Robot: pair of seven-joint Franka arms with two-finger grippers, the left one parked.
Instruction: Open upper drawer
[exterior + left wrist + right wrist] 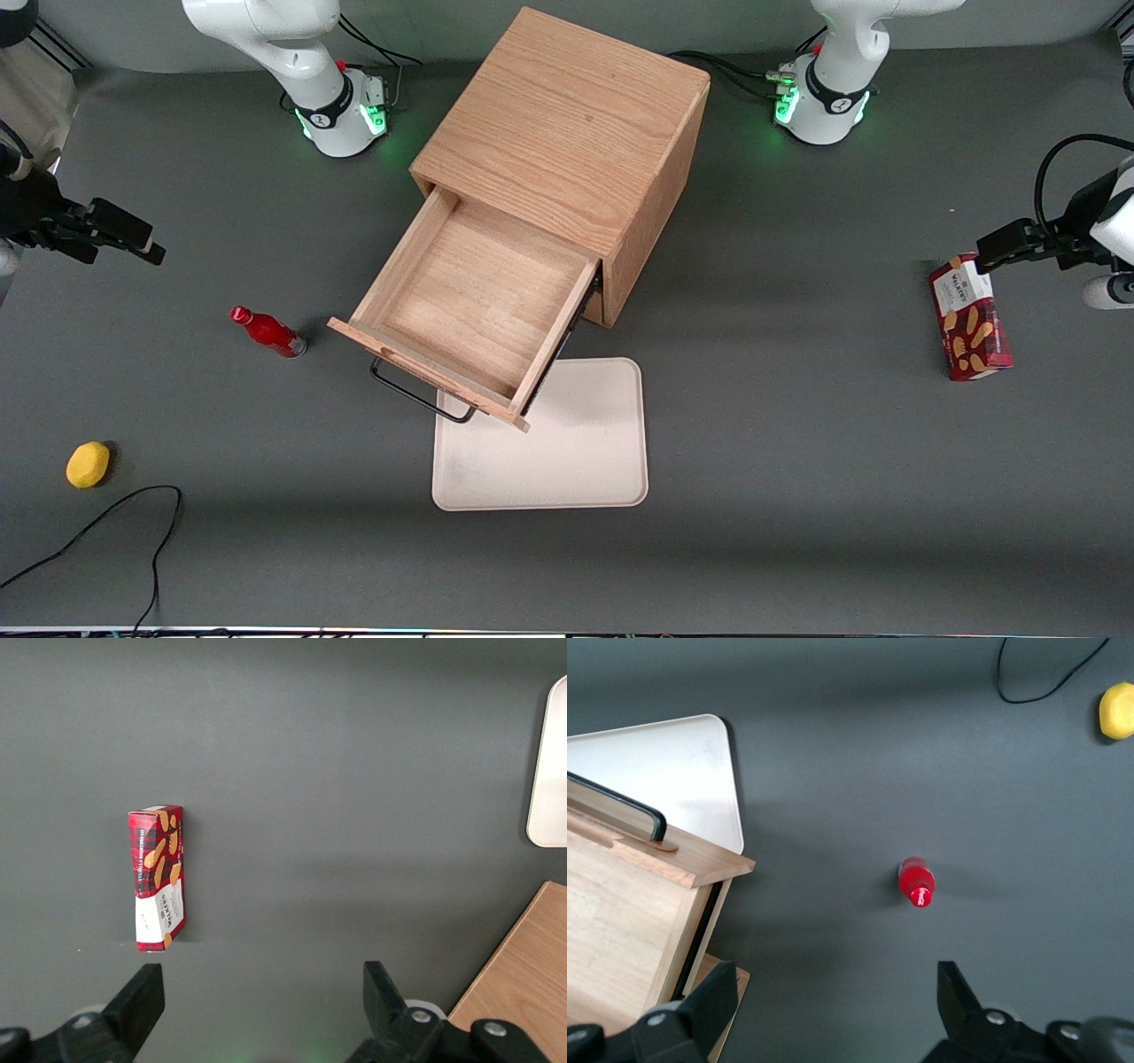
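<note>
The oak cube cabinet (567, 124) stands mid-table. Its upper drawer (478, 292) is pulled far out toward the front camera, and its inside is bare wood. The thin black bar handle (421, 394) runs along the drawer's front. In the right wrist view I see a corner of the drawer (629, 912) and one end of the handle (620, 806). My gripper (146, 244) hangs well away from the drawer, toward the working arm's end of the table. It is open (833, 992), with only grey table showing between its fingers.
A red bottle (268, 331) stands beside the drawer, between it and my gripper. A cream tray (567, 452) lies partly under the drawer's front. A yellow lemon (88, 464) and a black cable (106, 523) lie nearer the camera. A biscuit box (969, 317) lies toward the parked arm's end.
</note>
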